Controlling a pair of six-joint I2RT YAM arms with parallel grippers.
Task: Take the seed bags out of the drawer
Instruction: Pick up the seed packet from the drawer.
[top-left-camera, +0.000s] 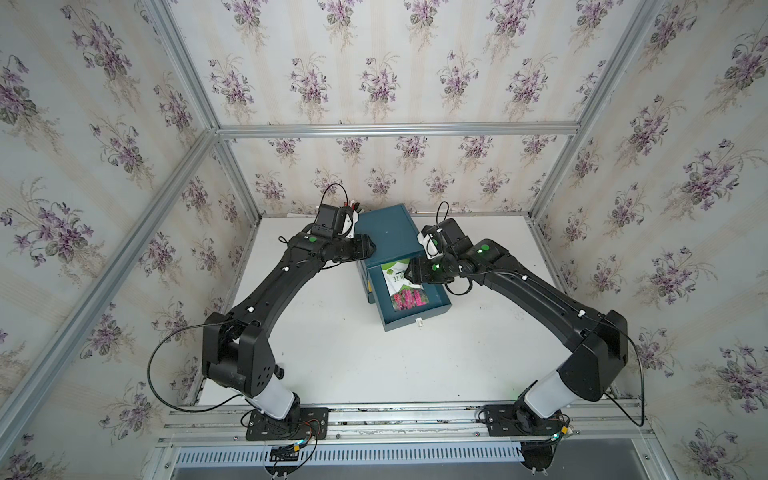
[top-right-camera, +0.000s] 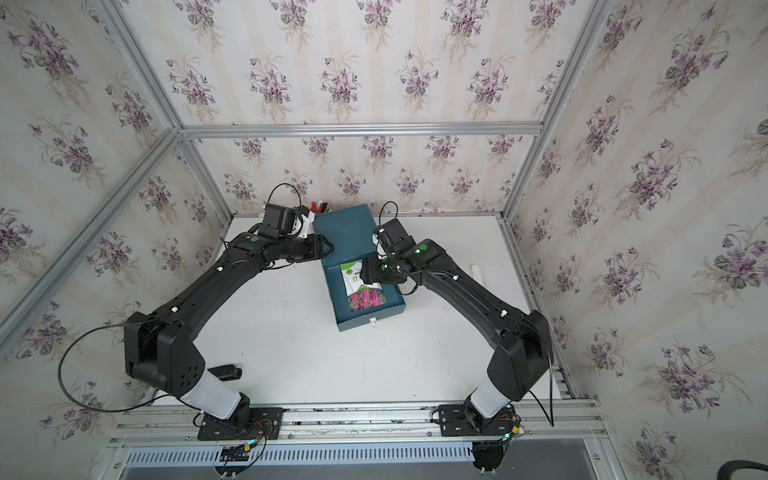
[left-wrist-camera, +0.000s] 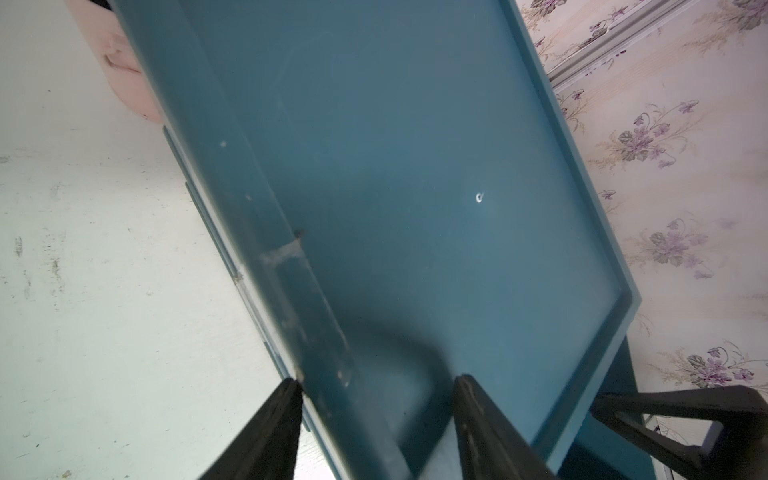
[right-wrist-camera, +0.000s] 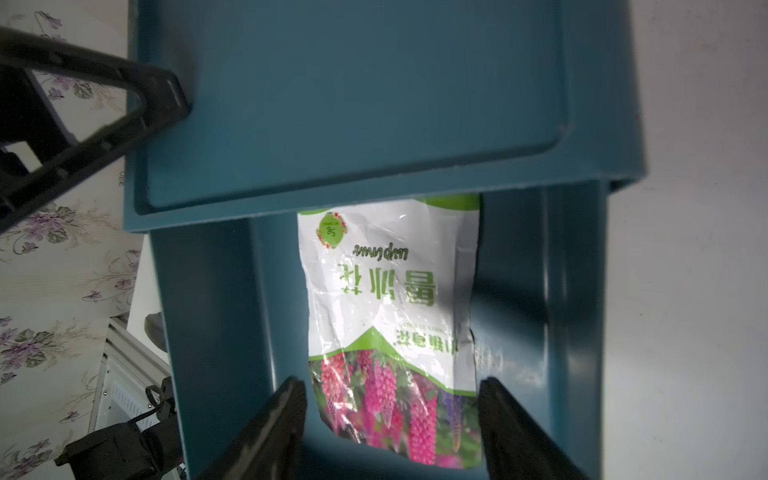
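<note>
Seemingly left fingers (left-wrist-camera: 282, 415) are open at the cabinet rim (left-wrist-camera: 249, 208), while open right fingers (right-wrist-camera: 286, 415) straddle the seed bag (right-wrist-camera: 386, 291) in the drawer (right-wrist-camera: 216, 311).

We counted one seed bag (right-wrist-camera: 386, 291) in view, in one open drawer (right-wrist-camera: 208, 332) of one blue cabinet (top-left-camera: 386, 232). We could not tell whether more bags lay under it. The drawer front carried one small white tab (top-left-camera: 419, 322). We counted two arms, the left arm (top-left-camera: 266, 286) and the right arm (top-left-camera: 536, 291). There were two grippers, the left gripper (left-wrist-camera: 380, 382) and the right gripper (right-wrist-camera: 392, 382), each with two black fingers (right-wrist-camera: 266, 432). One small white object (top-right-camera: 478, 272) lay on the one table (top-left-camera: 332, 353).
</note>
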